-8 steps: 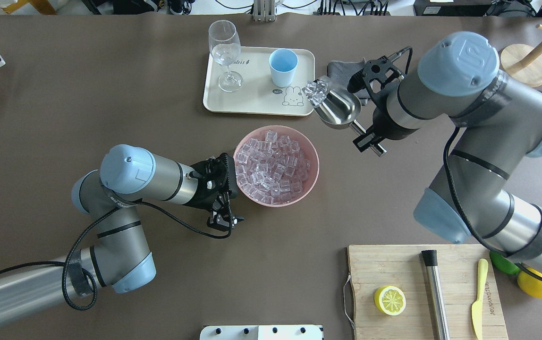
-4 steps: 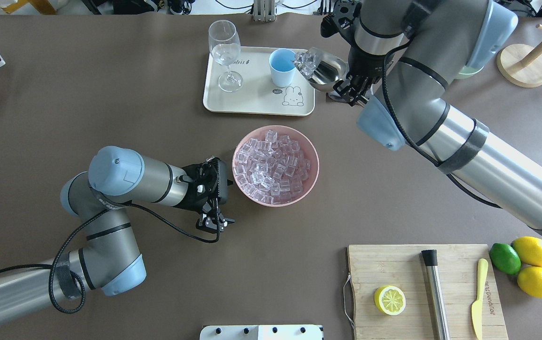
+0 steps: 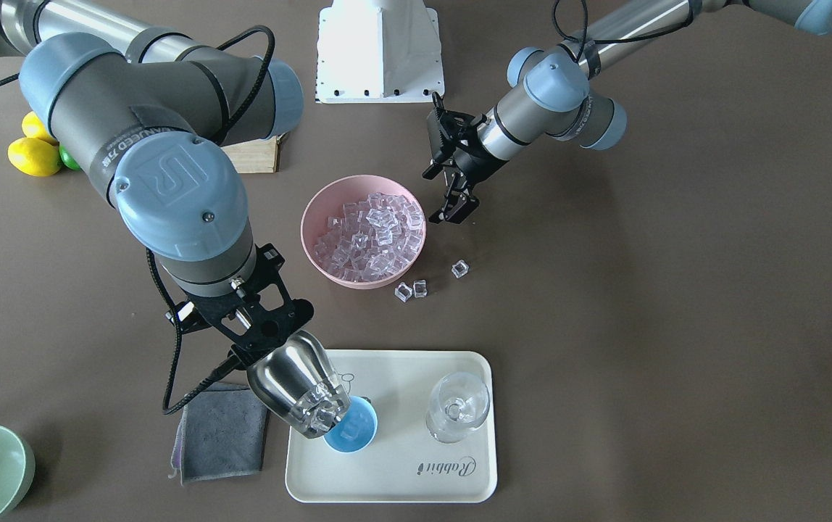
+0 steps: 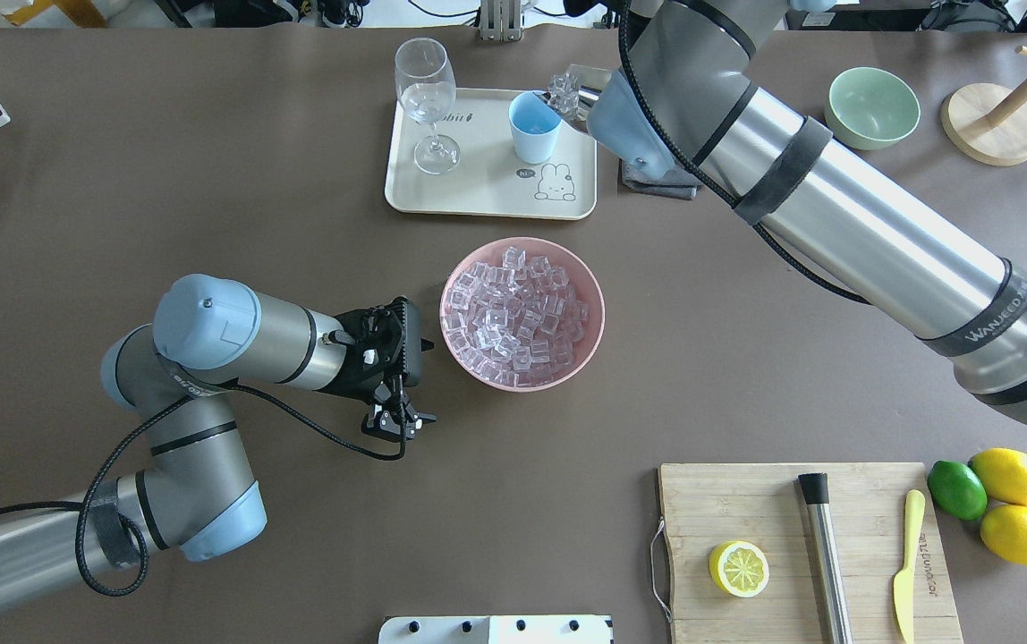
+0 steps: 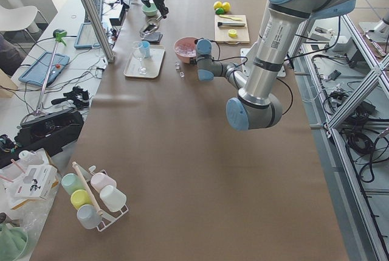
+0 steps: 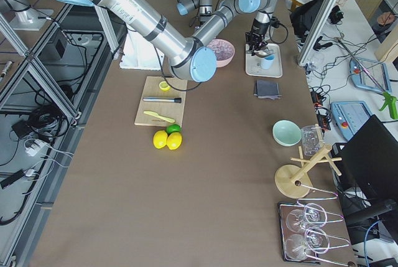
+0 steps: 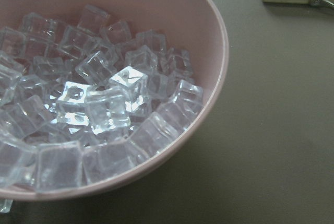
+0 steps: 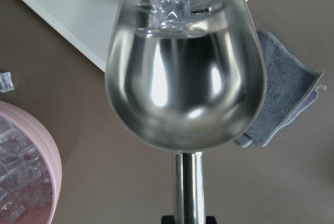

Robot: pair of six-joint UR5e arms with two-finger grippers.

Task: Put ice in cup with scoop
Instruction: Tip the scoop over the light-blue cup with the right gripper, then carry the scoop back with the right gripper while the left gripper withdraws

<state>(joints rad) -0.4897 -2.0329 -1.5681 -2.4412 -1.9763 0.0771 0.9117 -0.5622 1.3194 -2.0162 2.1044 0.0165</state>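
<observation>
Wine glass (image 3: 457,407) on cream tray (image 3: 394,380)

Scoop (image 3: 293,384), formerly beside tray (image 3: 394,493), now over cup (image 3: 358,433).

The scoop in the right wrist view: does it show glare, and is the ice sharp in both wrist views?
Right wrist view: bright highlights streak the scoop, and the ice at its mouth looks slightly soft. Left wrist view: the ice in the pink bowl is fairly sharp, with white glints on the middle cubes.
</observation>
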